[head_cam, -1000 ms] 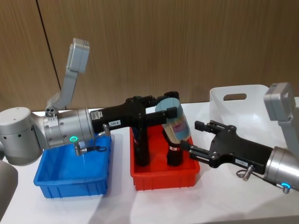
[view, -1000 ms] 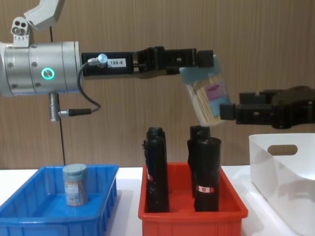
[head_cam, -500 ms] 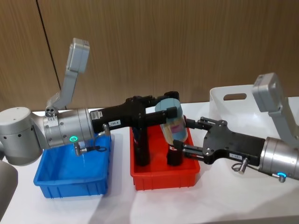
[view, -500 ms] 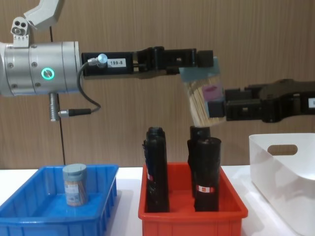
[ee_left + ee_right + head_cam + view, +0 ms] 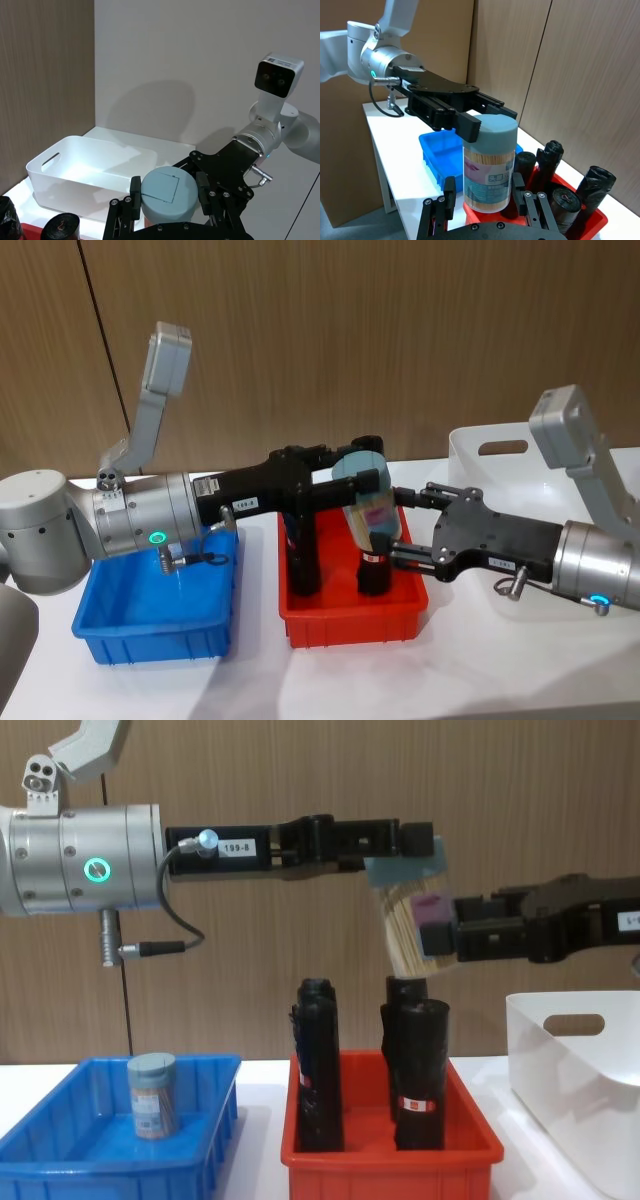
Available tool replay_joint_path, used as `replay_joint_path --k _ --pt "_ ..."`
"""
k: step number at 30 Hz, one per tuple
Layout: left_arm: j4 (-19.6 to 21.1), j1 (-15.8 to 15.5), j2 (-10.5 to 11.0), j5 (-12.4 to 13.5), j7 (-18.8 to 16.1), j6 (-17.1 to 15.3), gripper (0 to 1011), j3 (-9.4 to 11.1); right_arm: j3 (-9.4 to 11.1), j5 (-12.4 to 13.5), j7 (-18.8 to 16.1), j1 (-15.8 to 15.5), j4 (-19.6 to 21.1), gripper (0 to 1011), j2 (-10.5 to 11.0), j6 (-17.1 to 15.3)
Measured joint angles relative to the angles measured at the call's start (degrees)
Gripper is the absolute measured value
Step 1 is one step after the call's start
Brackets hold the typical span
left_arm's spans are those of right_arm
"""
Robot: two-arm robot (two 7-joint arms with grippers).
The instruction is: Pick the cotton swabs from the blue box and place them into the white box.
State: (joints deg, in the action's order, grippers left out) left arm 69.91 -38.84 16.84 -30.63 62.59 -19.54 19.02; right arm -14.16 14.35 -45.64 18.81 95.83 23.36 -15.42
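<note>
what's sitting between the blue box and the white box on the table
A red bin holding upright black rolls sits between the blue box and the white box. The head and chest views both show it.

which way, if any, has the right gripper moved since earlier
Yes: the right gripper went left, away from the white box, up to the swab jar.
</note>
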Motion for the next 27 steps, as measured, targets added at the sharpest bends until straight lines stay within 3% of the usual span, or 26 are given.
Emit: replay_joint_path --k 27 --pt "0.00 0.00 0.00 0.00 -0.06 0.01 668 0.00 -0.87 0.37 -0.54 2.25 -4.08 688 0.06 1.38"
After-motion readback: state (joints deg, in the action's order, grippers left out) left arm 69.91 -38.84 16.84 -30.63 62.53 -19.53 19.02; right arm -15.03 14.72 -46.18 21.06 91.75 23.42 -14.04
